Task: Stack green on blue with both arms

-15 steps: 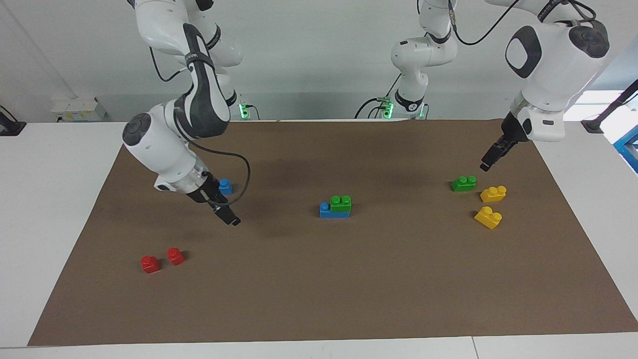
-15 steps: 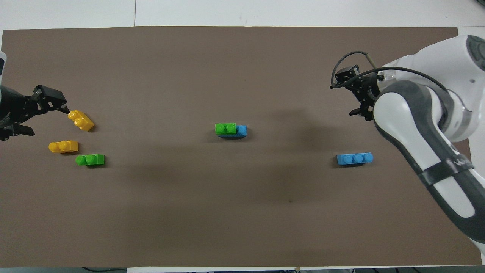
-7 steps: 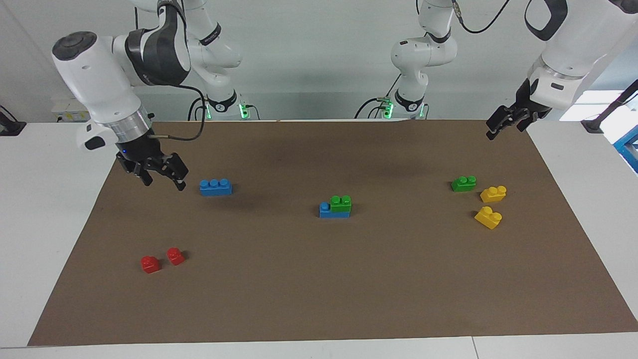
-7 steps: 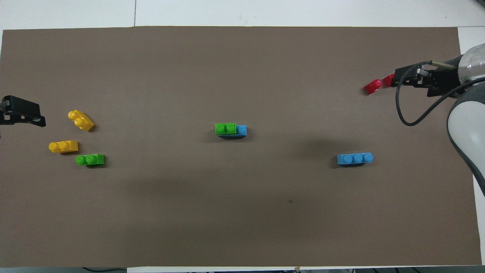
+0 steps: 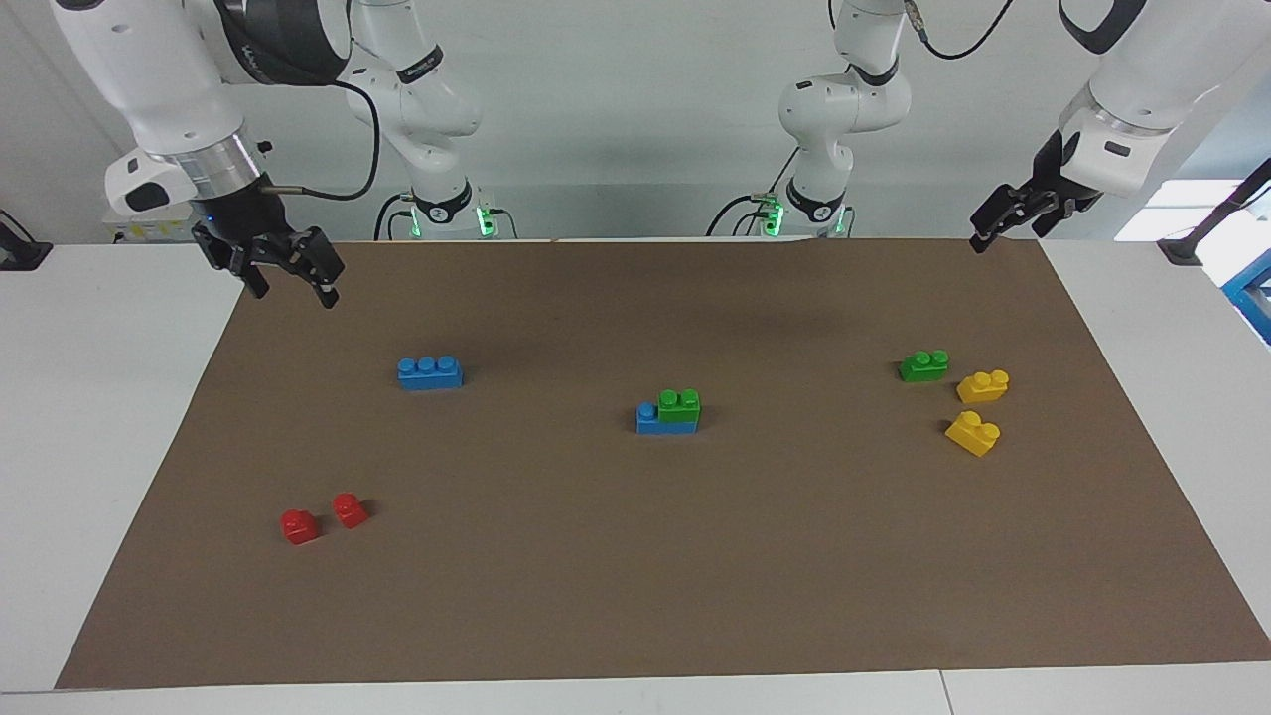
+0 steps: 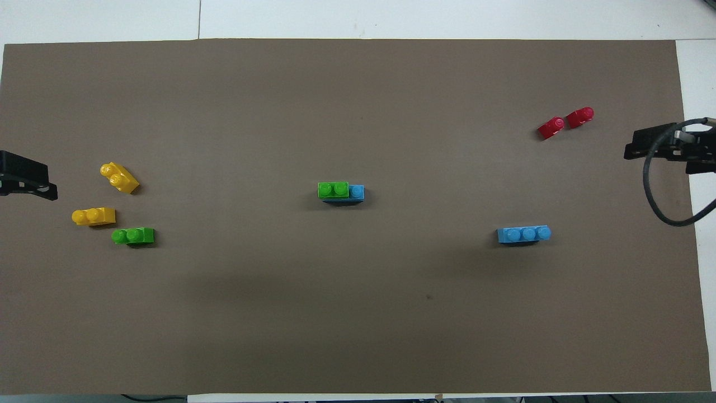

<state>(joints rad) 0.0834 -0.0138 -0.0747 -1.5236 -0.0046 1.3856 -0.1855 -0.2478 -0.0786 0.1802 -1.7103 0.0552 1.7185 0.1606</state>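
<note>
A green brick (image 5: 679, 405) sits stacked on a blue brick (image 5: 650, 419) at the middle of the mat, showing as green (image 6: 333, 190) on blue (image 6: 357, 192) from above. A second green brick (image 5: 923, 365) (image 6: 133, 235) lies loose toward the left arm's end. A second blue brick (image 5: 429, 372) (image 6: 524, 234) lies loose toward the right arm's end. My right gripper (image 5: 295, 288) (image 6: 631, 144) hangs open and empty, raised over the mat's edge at its own end. My left gripper (image 5: 993, 236) (image 6: 49, 182) hangs open and empty over the mat's edge at its end.
Two yellow bricks (image 5: 982, 385) (image 5: 973, 433) lie beside the loose green brick. Two small red bricks (image 5: 299, 526) (image 5: 349, 509) lie farther from the robots than the loose blue brick. The brown mat (image 5: 635, 596) covers the white table.
Both grippers have risen and drawn back to their own ends of the table, the right one away from the loose blue brick, the left one away from the loose green. No brick has moved.
</note>
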